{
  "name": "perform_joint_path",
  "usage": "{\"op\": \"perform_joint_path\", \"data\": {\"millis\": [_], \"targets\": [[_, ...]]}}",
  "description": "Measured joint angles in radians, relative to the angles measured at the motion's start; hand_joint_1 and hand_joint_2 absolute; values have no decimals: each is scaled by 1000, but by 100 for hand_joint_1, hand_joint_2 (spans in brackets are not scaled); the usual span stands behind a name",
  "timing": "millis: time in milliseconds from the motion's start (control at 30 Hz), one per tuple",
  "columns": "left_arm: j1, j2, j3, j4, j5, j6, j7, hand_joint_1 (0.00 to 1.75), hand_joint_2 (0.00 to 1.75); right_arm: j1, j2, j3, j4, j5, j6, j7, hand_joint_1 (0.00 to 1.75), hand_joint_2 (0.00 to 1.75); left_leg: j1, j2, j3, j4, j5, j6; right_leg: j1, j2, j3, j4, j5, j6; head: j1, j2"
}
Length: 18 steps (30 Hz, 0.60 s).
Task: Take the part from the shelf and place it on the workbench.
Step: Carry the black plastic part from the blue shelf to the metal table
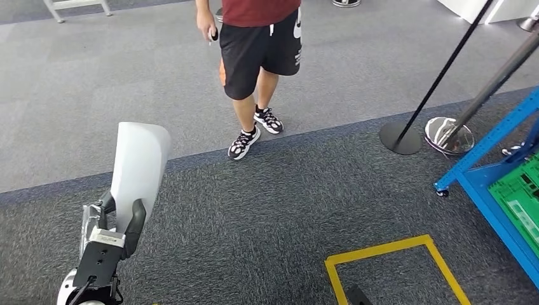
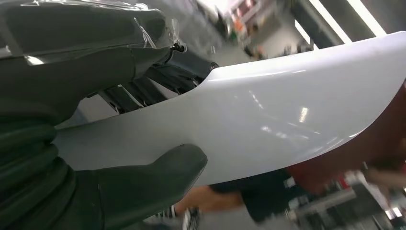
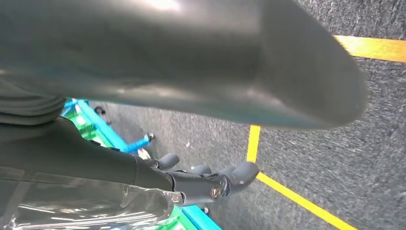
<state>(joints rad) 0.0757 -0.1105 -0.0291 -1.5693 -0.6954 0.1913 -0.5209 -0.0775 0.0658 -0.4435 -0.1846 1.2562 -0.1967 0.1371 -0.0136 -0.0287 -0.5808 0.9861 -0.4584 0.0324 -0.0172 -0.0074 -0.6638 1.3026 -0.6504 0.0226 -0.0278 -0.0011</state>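
The part (image 1: 138, 165) is a long, smooth white curved panel. It stands upright at the lower left of the head view, over the dark carpet. My left hand (image 1: 121, 229) grips its lower end, with dark fingers wrapped around the edge. In the left wrist view the white part (image 2: 268, 124) runs across the picture, with the thumb (image 2: 143, 187) pressed on its face. My right hand (image 3: 210, 182) hangs over the carpet near the yellow tape, fingers stretched out and holding nothing.
A person in a red shirt and black shorts (image 1: 257, 57) stands ahead on the grey carpet. A blue shelf (image 1: 489, 184) with a green crate (image 1: 524, 197) stands at the right. Two stanchion bases (image 1: 400, 138) sit beside it. A yellow tape square (image 1: 394, 267) marks the floor.
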Motion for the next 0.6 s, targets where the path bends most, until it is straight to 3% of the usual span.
{"op": "perform_joint_path", "data": {"millis": [33, 67, 133, 167, 233, 300, 333, 400, 433, 500, 533, 567, 600], "targets": [[6, 3, -1, -17, -37, 40, 8, 175, 175, 2, 0, -1, 0, 1, 0, 1, 0, 0, 2, -17, 2, 1, -1, -2, -1, 2, -15, 12, 12, 2, 0, 0], [10, 5, -1, -33, -65, 72, 14, 175, 175, 2, 0, -3, 0, 1, 0, 2, 0, 0, 5, -34, 4, 3, -4, -5, -3, 5, -11, -17, 43, 5, 0, 0], [13, 9, -3, -58, -94, 101, 22, 175, 175, 2, 1, -4, 0, 2, -1, 3, 0, 0, 12, -66, 5, 14, -13, -16, -14, 34, 35, -146, 118, 13, 1, 0], [14, 10, -4, -68, -98, 105, 23, 175, 175, 2, 2, -4, 1, 2, -1, 3, 0, 0, 14, -81, 2, 23, -19, -24, -18, 54, 56, -199, 141, 14, 1, 0], [19, 13, -5, -84, -101, 109, 25, 175, 175, 0, 4, -4, 2, 2, -1, 4, 0, 0, 17, -105, -8, 34, -26, -35, -19, 74, 75, -242, 148, 8, 2, 0], [26, 18, -5, -94, -106, 114, 28, 175, 175, -3, 6, -5, 1, 2, -1, 4, 0, 0, 21, -119, -13, 34, -25, -43, -15, 55, 79, -243, 149, -6, 2, 0], [29, 21, -5, -97, -116, 121, 30, 175, 175, -4, 6, -6, 1, 3, -1, 4, 0, 0, 20, -104, -17, 40, -29, -46, -15, 46, 82, -245, 150, -12, 0, 0], [30, 26, -6, -103, -154, 148, 42, 175, 175, -5, 7, -7, 0, 5, -1, 3, 0, 0, 18, -41, -51, 107, -64, -51, -14, 24, 86, -247, 149, -24, -7, 0], [31, 27, -7, -106, -174, 163, 48, 175, 175, -4, 7, -7, 0, 6, -1, 3, 0, 0, 17, -6, -85, 171, -93, -54, -11, 12, 88, -248, 147, -29, -10, 0], [36, 30, -8, -108, -197, 181, 56, 175, 175, -3, 6, -8, 0, 7, 0, 3, 0, 0, 18, 20, -156, 299, -138, -56, -7, -15, 89, -248, 143, -34, -13, 0], [40, 32, -9, -109, -200, 184, 59, 175, 175, -3, 6, -8, 0, 8, 1, 4, 0, 0, 18, 22, -172, 324, -138, -55, -6, -29, 90, -248, 141, -34, -13, 0], [43, 34, -10, -111, -202, 185, 60, 175, 175, -4, 7, -8, 0, 8, 3, 5, 0, 0, 17, 24, -166, 306, -119, -53, -4, -42, 92, -248, 139, -34, -13, 0], [44, 37, -11, -114, -203, 186, 61, 175, 175, -5, 8, -8, 0, 8, 5, 6, 0, 0, 16, 32, -138, 250, -86, -50, -4, -54, 95, -248, 136, -34, -13, 0]]}}
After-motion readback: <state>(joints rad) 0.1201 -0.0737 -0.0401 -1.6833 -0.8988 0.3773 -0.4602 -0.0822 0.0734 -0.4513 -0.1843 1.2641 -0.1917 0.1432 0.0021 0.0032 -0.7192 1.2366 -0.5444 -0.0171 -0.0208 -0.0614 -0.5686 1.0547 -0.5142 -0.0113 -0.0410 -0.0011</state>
